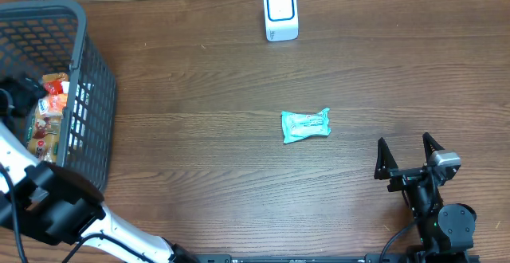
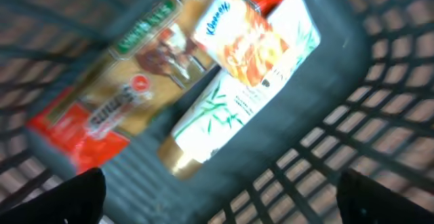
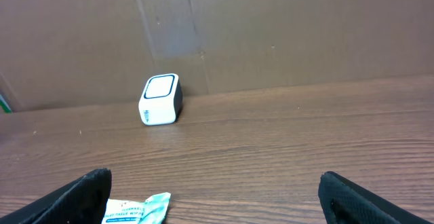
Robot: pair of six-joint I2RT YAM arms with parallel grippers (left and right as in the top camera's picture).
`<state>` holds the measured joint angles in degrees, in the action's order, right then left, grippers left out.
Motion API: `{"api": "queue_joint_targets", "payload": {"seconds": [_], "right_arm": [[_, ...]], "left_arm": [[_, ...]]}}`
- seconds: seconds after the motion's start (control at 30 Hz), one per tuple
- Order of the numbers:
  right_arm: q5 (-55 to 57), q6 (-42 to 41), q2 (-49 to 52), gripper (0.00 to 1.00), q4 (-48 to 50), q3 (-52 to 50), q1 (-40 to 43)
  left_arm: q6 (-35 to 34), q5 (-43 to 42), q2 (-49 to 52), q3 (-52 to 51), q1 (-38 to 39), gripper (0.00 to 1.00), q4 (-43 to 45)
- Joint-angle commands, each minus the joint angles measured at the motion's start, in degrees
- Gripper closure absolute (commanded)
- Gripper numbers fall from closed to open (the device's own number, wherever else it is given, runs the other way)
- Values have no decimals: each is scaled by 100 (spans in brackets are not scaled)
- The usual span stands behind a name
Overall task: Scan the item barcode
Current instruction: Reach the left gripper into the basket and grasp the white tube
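The teal wipes packet lies at ten o'clock from the nearer, spread right end effector, long axis nine-to-three; the spread left end effector hangs over the basket.

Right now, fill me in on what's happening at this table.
The left gripper hangs open inside the basket, above a white tube and snack packs, holding nothing. The right gripper sits open and empty at the near right side. A teal packet lies mid-table, apart from both, and the white scanner stands at the far edge.
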<state>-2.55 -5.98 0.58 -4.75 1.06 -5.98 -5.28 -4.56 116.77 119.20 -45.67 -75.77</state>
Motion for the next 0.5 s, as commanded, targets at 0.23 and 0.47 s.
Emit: {"api": "queue_joint_targets", "payload": {"seconds": [0.23, 0.47], "right_arm": [[9, -2, -42, 0, 17, -61, 33], [9, -2, -42, 0, 17, -61, 33]], "left_arm": [[1134, 74, 101, -2350, 136, 13, 1674], [1130, 188, 101, -3353, 136, 28, 2855]]}}
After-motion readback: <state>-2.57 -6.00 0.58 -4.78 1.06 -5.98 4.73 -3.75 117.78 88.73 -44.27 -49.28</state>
